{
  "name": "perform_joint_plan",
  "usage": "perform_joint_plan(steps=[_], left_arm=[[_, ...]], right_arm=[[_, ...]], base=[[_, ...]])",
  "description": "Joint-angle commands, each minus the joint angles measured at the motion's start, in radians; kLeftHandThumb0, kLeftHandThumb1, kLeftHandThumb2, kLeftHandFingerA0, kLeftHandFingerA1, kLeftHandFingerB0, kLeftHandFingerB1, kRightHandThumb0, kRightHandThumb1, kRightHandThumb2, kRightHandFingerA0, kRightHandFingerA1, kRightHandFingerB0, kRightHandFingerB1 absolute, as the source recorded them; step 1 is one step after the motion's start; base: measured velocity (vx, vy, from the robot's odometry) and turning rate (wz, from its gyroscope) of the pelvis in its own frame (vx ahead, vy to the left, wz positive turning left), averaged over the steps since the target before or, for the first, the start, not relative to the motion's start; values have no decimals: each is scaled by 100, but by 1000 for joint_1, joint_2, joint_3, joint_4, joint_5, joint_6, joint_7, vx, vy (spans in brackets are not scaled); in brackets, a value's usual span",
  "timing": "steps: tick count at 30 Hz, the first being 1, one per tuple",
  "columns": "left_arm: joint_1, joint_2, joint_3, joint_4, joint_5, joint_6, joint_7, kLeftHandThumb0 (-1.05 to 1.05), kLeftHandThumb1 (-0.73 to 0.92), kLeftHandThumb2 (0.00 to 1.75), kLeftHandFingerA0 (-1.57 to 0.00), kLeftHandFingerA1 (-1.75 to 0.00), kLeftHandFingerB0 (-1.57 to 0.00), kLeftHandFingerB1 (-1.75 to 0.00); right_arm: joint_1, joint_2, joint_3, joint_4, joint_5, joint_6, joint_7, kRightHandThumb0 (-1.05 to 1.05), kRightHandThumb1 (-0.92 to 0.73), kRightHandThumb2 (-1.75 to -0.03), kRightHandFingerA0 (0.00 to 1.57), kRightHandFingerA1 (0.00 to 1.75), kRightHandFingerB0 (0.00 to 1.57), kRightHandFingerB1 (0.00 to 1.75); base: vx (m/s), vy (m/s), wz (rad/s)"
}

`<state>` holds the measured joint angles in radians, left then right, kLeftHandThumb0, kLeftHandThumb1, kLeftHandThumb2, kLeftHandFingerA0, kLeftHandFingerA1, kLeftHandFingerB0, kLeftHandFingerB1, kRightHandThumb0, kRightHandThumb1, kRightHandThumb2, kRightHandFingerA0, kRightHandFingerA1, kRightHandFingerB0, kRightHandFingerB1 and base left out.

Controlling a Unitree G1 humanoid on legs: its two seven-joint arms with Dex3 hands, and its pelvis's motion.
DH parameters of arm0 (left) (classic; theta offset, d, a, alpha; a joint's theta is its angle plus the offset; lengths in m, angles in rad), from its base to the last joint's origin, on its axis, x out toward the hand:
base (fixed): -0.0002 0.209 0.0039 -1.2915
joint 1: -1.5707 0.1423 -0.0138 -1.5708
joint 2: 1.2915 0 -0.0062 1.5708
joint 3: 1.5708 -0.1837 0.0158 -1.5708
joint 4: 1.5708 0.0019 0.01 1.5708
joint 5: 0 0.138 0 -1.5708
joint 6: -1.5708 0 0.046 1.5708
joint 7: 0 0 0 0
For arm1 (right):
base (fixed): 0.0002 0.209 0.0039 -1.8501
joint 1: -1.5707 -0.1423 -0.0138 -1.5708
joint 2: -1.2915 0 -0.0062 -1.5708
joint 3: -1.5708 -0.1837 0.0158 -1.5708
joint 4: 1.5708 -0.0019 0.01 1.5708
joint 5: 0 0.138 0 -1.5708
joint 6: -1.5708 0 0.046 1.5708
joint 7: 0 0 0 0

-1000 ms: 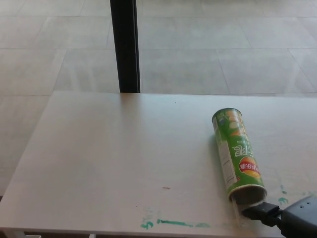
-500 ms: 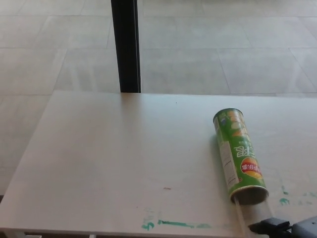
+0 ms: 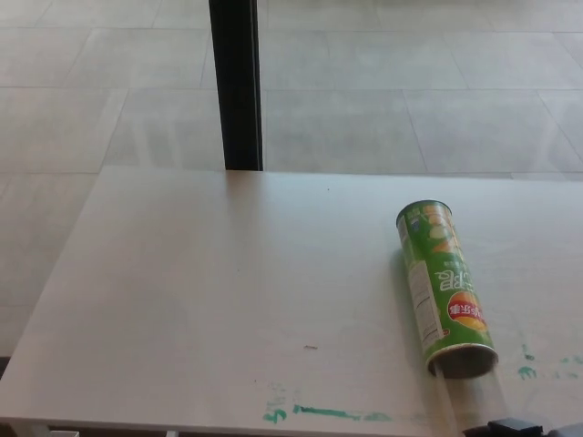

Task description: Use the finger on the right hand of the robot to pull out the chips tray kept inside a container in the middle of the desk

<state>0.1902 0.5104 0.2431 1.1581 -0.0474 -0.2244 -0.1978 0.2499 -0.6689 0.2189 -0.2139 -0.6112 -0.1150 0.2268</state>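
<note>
A green chips can (image 3: 444,284) lies on its side on the right part of the white desk (image 3: 228,291), its open mouth (image 3: 465,361) facing the near edge. A faint clear strip, apparently the tray (image 3: 474,396), reaches from the mouth toward the desk's front edge. Only a small black tip of my right hand (image 3: 516,426) shows at the bottom edge, just below that strip and apart from the can. The rest of the hand is out of frame. My left hand does not show.
Green paint smears mark the desk near the front edge (image 3: 328,413) and at the right (image 3: 526,369). A black post (image 3: 236,82) stands behind the desk's far edge, on a grey tiled floor.
My right hand has drawn back from the can's mouth toward the near edge and has nearly left the picture. The faint clear strip now shows below the mouth. The view shifted slightly.
</note>
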Motion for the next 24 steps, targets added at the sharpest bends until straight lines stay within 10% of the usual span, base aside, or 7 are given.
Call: perform_joint_plan(steps=[1, 24], left_arm=[[-1, 12, 4, 3, -1, -14, 1, -39, 74, 62, -54, -49, -52, -42], [-6, 11, 15, -13, -10, -7, 0, -40, 73, 61, -54, -57, -54, -43]], right_arm=[[89, -35, -17, -22, 29, 31, 87, -22, -57, -60, 76, 145, 44, 46], [154, -21, -110, -80, 99, -15, 99, -21, -59, -61, 75, 152, 42, 46]], base=[[0, 0, 0], [0, 0, 0]])
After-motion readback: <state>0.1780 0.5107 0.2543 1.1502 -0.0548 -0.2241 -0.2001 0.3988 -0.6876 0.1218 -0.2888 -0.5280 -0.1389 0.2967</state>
